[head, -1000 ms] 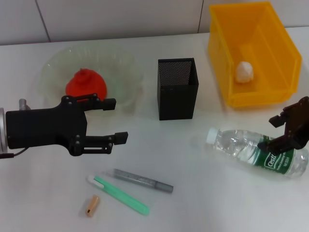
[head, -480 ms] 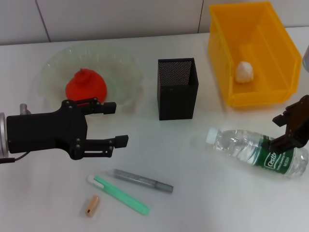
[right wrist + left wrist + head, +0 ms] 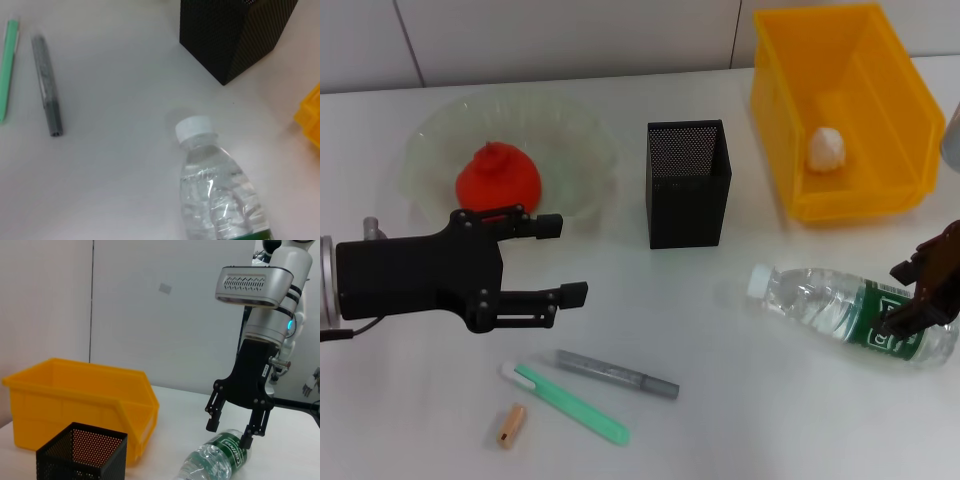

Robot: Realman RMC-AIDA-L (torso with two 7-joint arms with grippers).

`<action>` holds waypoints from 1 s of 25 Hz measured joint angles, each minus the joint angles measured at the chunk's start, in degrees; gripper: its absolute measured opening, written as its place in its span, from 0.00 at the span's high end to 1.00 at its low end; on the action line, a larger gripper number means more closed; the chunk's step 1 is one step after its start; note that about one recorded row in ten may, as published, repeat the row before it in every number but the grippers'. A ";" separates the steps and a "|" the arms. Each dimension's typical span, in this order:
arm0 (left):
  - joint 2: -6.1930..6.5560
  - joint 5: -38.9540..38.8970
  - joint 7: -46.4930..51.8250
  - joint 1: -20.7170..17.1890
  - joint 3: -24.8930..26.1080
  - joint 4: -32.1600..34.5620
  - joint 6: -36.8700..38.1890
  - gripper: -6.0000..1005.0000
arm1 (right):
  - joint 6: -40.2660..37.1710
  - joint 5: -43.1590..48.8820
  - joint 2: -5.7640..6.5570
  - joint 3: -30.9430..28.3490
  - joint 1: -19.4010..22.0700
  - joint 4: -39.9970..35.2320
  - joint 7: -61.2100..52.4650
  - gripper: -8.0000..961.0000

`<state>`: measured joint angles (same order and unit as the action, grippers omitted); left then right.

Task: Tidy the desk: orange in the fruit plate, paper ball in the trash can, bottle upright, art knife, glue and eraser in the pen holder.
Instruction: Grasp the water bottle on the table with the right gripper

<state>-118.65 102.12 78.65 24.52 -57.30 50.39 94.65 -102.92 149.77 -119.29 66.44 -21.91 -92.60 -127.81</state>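
**Straddling the fallen bottle with the right claw**

Looking down from the head view, the bottle (image 3: 850,312) lies on its side on the white table (image 3: 740,420), white cap toward the pen holder (image 3: 687,183). The right gripper (image 3: 918,292) sits over the bottle's green-labelled end, fingers spread to either side of it. The left gripper (image 3: 565,258) hovers just in front of the fruit plate (image 3: 440,150), its claw wide and holding nothing. The orange (image 3: 499,174) rests in the plate, and the paper ball (image 3: 826,147) lies inside the trash can (image 3: 910,140). Near the front edge lie a grey stick (image 3: 616,374), a green stick (image 3: 570,404) and the eraser (image 3: 510,425), close together but apart.

From the left wrist view, the right gripper (image 3: 233,432) comes straight down with its fingers parted; one fingertip (image 3: 246,440) is at the bottle's (image 3: 215,462) label, the other clear of it to the side. The pen holder (image 3: 82,452) stands just in front of the trash can (image 3: 75,400).

From the right wrist view, the bottle (image 3: 220,190) lies flat, cap (image 3: 195,130) near the pen holder's (image 3: 232,32) corner. The grey stick (image 3: 46,85) and green stick (image 3: 8,65) lie side by side, well apart from the bottle.
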 joint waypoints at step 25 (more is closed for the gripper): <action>0.00 0.01 -0.66 0.00 -0.09 -0.39 0.03 0.25 | 2.76 2.79 0.23 2.09 -2.22 4.61 0.38 0.24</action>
<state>-118.65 102.13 78.00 24.52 -57.39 50.01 94.69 -100.16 152.56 -119.06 68.53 -24.13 -87.99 -127.42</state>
